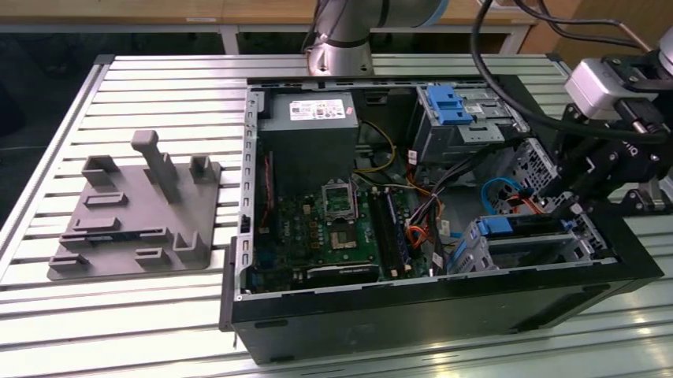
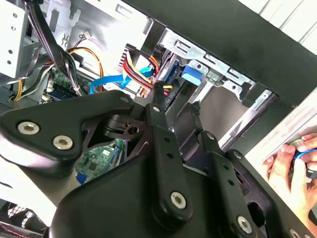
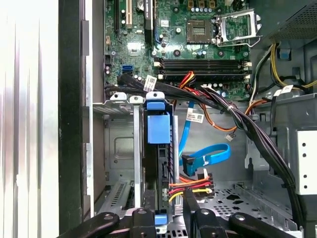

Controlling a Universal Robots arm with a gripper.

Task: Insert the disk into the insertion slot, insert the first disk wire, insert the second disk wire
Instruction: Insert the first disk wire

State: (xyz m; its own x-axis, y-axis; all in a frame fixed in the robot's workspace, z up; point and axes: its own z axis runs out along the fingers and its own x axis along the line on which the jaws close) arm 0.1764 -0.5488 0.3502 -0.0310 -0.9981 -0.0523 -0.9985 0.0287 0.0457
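The disk [image 1: 518, 225], in its blue carrier [image 3: 158, 128], stands on edge inside the insertion slot [image 1: 547, 250] at the case's front corner on the exterior view's right. My gripper [image 1: 573, 197] hangs just above that bay. Its black fingers [image 2: 157, 101] stand apart with nothing between them, so my gripper [image 2: 177, 99] is open over the carrier's blue tab [image 2: 190, 74]. A flat blue data cable [image 3: 210, 154] loops beside the disk. A red, yellow and black power bundle [image 3: 190, 184] reaches the disk's edge right by one fingertip [image 3: 189, 197]. Whether either is plugged in I cannot tell.
A thick black cable bundle [image 3: 233, 116] crosses above the bay. The taller grey cage with a blue latch [image 1: 447, 106] stands behind, and the motherboard [image 1: 336, 228] lies mid-case. A grey fixture [image 1: 137, 213] sits on the slatted table. A person's hand [image 2: 290, 161] is outside the case wall.
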